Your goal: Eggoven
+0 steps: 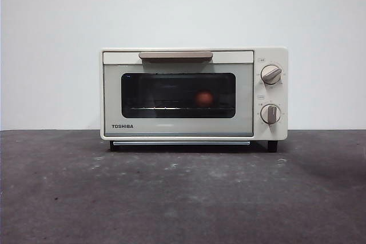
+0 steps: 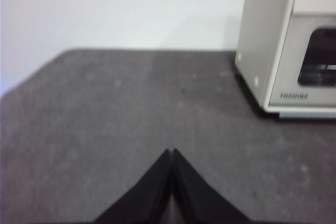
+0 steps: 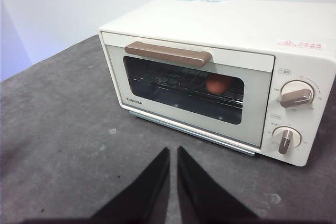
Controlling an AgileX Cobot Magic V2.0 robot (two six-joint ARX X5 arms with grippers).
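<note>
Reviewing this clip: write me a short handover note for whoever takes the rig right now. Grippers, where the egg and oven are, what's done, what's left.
Left gripper: shut, empty, low over bare table, off to the side of the oven.
Right gripper: jaws close together, holding nothing, in front of the oven door.
Oven: upright mid-table, door closed, handle along the top of the door, two knobs on its right side.
Egg: inside, on the wire rack, seen through the glass.
Done: egg is in, door shut.
Left: nothing evident, unless the knobs are to be turned.

Two matte black grippers, left gripper (image 2: 171, 153) and right gripper (image 3: 173, 150), each with wedge-shaped tapering jaws.
</note>
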